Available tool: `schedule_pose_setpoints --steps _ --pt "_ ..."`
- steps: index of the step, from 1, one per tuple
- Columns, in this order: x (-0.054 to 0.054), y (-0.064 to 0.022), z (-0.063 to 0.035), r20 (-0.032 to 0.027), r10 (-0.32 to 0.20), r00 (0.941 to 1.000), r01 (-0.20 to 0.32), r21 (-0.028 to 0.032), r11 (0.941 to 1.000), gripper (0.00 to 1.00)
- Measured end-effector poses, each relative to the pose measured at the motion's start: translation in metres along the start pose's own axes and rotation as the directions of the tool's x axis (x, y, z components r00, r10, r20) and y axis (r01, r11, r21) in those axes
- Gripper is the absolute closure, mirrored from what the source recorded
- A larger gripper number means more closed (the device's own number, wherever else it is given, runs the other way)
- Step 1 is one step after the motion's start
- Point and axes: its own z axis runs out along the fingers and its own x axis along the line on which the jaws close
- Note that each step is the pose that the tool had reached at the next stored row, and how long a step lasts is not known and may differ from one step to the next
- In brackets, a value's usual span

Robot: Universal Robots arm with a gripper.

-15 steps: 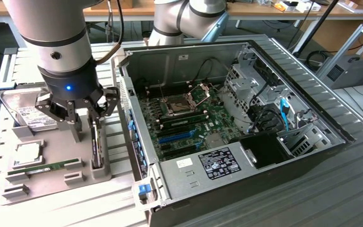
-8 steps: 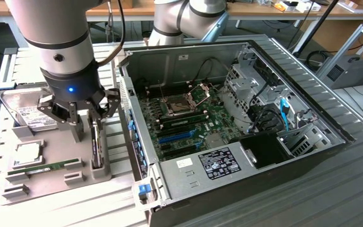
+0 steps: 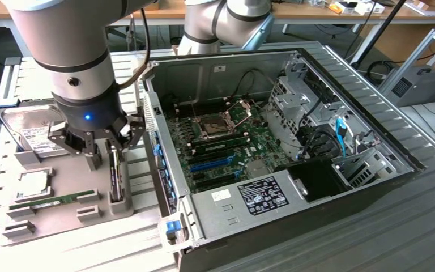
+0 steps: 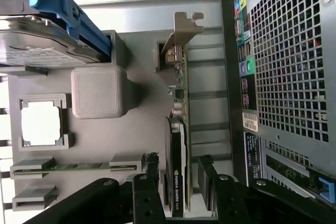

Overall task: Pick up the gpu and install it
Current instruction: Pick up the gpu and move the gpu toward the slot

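Note:
The gpu stands on its edge in a slot of the grey parts tray, at the exterior view's left beside the open computer case. In the wrist view the gpu shows a green board, a black face and a silver bracket at its far end. My gripper hangs straight over the card and is open. Its black fingers stand one on each side of the card's near end, with a gap between each pad and the card. The gripper holds nothing.
The open computer case lies at the exterior view's right, its motherboard exposed; its perforated rear panel is close beside the card. On the tray lie a hard drive, a CPU and a memory stick.

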Motion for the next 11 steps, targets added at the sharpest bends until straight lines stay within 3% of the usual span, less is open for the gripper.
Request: schedule_pose_setpoints --steps 6,8,11 --pt "-0.002 -0.0001 0.0056 -0.0002 0.000 1.0000 0.000 0.0000 1.0000 0.56" --pt "-0.002 -0.0004 0.0122 -0.0006 0.000 1.0000 0.000 0.0004 1.0000 0.56" --pt "-0.002 -0.0012 0.0308 -0.0003 0.000 1.0000 0.000 0.0001 1.0000 0.56"
